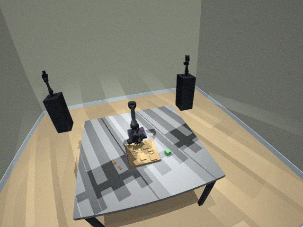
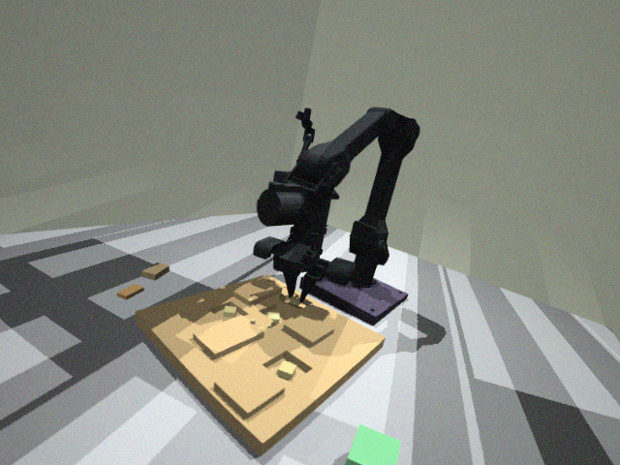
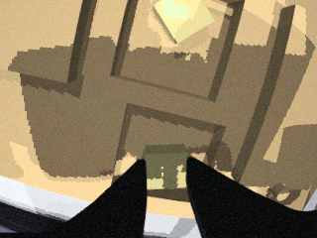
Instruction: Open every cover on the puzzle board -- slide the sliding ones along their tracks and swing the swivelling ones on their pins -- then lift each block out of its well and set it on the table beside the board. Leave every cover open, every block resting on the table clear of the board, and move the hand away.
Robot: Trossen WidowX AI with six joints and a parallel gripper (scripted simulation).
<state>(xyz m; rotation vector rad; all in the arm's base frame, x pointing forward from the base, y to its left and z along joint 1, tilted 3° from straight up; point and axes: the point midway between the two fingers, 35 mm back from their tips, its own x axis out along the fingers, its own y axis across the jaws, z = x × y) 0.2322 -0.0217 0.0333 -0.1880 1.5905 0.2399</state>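
The wooden puzzle board (image 1: 137, 164) (image 2: 345, 350) has raised flat covers, among them a front one (image 2: 249, 392), a left one (image 2: 228, 337) and a right one (image 2: 308, 331); all stand beside uncovered wells. My gripper (image 2: 297, 298) (image 3: 165, 166) points down into the well nearest the robot base and is shut on a small pale yellow block (image 3: 165, 174), low in that well. Three other yellow blocks sit in open wells: a front one (image 2: 287, 369), a left one (image 2: 230, 311) and a middle one (image 2: 273, 317), the last turned askew.
A green cube (image 1: 167, 152) (image 2: 374, 445) stands on the table to the board's right in the top view. Two small tan pieces (image 1: 113, 161) (image 1: 119, 167) lie to its left. The purple base plate (image 2: 350, 300) is close behind the board. Strong shadows cross everything.
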